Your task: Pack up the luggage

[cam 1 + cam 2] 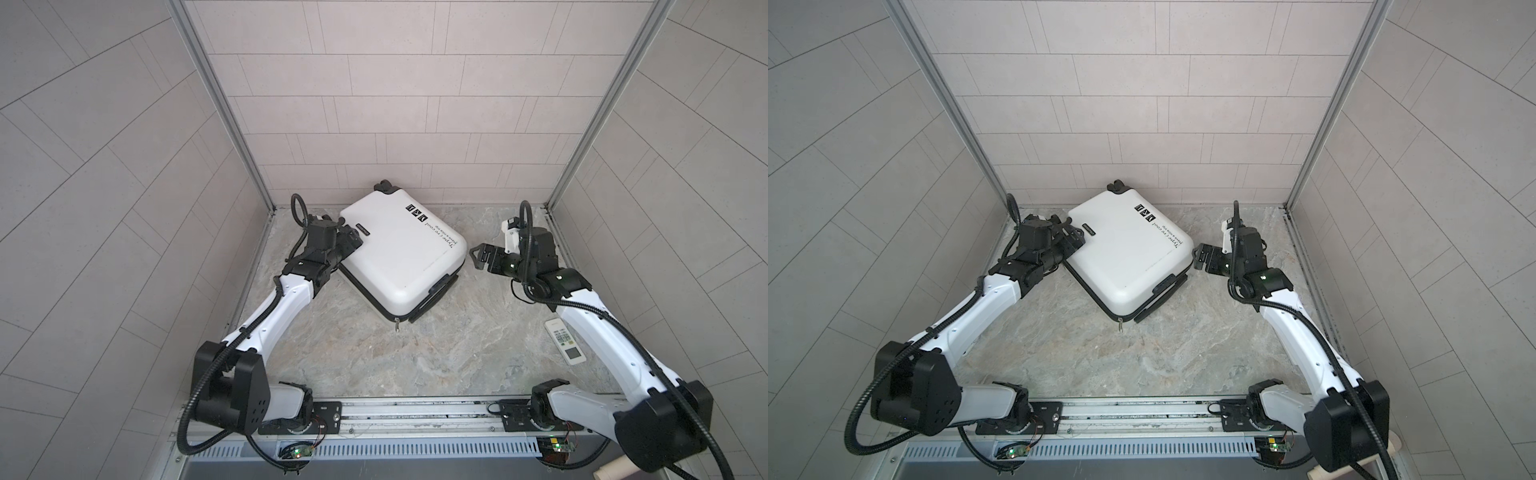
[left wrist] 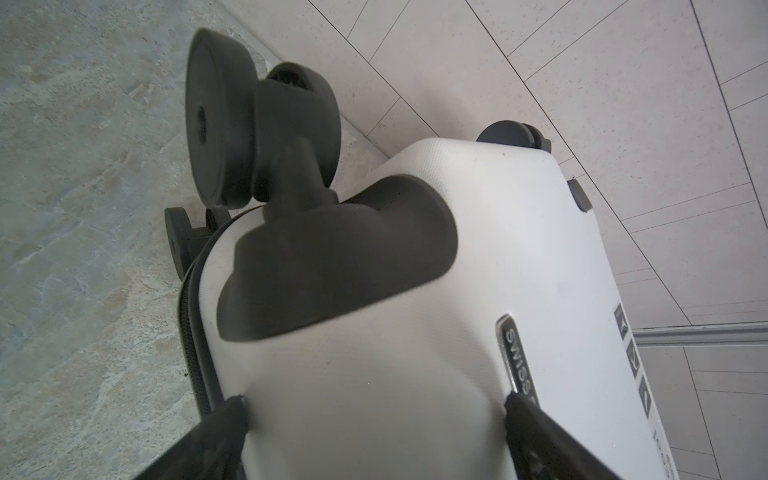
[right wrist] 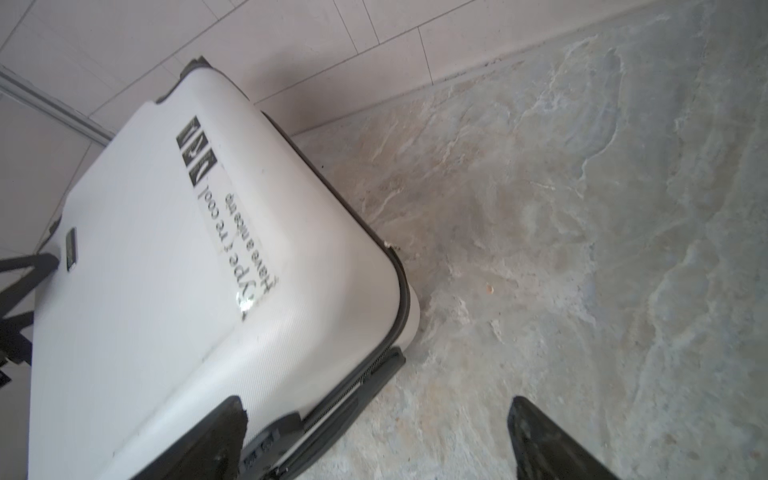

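marbled grey tabletop [image 1: 457, 353] bears a closed white hard-shell suitcase [image 1: 399, 253]. left gripper [image 2: 374, 403] straddles its corner, spread wide, seemingly touching it; right gripper [image 1: 475, 258] hangs released just beside it.

The luggage [image 3: 145, 291] shell reads "Have a nice trip"; its badge [image 2: 517, 361] reads "SWISS"

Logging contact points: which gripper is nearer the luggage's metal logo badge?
Left. The left gripper is open at the luggage's wheel-end corner, right beside the badge; the right gripper is open off the opposite corner.
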{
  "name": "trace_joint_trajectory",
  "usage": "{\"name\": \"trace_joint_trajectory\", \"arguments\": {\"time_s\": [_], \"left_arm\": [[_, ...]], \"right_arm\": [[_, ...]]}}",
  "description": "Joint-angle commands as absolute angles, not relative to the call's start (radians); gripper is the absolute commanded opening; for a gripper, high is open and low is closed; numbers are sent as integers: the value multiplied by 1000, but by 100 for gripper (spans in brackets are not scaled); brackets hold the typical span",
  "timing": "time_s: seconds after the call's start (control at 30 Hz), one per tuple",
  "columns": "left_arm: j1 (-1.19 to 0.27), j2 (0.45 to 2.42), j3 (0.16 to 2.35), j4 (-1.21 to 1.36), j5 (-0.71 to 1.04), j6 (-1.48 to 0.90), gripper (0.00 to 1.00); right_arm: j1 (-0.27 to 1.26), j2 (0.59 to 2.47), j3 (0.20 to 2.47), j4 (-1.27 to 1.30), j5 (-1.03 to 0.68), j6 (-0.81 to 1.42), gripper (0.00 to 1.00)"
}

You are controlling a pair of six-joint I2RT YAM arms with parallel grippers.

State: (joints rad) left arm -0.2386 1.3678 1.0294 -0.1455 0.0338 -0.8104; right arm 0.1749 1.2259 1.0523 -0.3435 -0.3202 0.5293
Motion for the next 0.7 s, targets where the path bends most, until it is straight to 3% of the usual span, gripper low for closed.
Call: {"name": "trace_joint_trajectory", "arguments": {"time_s": [0.0, 0.3, 0.67], "left_arm": [[-237, 1430, 1041, -196, 63, -776, 98], [-233, 1498, 1088, -180, 84, -764, 98], [-233, 1621, 1160, -108, 194, -698, 97]], "right_arm": [[137, 1384, 1172, -261, -491, 529, 100], [135, 1815, 1511, -220, -681, 560, 97], [213, 1771, 1403, -198, -745, 514, 96]]}}
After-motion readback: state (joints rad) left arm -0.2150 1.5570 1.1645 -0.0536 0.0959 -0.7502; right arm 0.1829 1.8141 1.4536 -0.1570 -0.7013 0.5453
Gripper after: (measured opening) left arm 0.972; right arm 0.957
